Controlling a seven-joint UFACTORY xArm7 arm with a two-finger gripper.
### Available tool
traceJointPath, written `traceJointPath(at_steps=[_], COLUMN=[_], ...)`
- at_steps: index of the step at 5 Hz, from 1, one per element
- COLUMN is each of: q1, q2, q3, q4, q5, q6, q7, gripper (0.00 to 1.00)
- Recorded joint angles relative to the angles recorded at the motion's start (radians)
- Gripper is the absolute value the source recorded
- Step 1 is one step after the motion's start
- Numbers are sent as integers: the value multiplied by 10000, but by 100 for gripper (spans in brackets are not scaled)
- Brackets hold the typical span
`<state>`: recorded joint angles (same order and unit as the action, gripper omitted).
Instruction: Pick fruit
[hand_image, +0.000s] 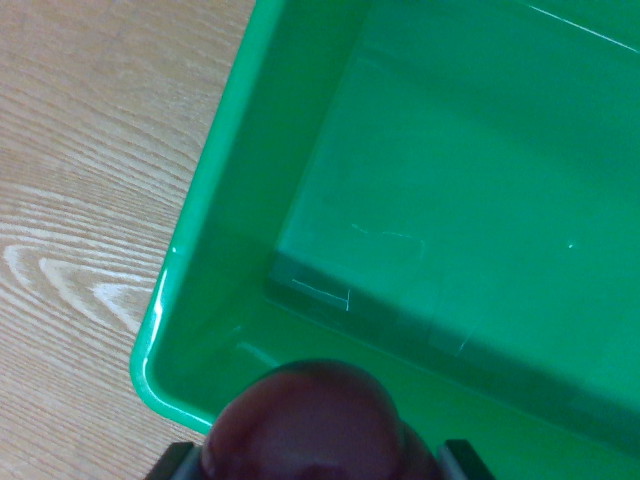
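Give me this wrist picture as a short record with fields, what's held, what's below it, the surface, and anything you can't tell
held item: dark red round fruit, kind not clear, at the bottom edge of the view
gripper: gripper with a dark finger on either side of the fruit, shut on it
container: green plastic bin, corner and inside floor showing
bin contents: nothing on the visible part of the floor
fruit position: above the bin's near corner, whether it touches cannot be told
surface: light wooden table on the wrist view's left

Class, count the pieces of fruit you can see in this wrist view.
1: a dark red fruit at the bottom edge, between the end effector fingers, above the green bin corner. Others may lie outside the frame.
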<state>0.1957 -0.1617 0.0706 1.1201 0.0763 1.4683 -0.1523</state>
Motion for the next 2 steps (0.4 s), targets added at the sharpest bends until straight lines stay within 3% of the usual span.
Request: traceJointPath(at_steps=[2], q1=[-1], q2=[-37], q3=[-1], q4=[40], q5=[0], q6=[77], q7=[3], gripper=[100])
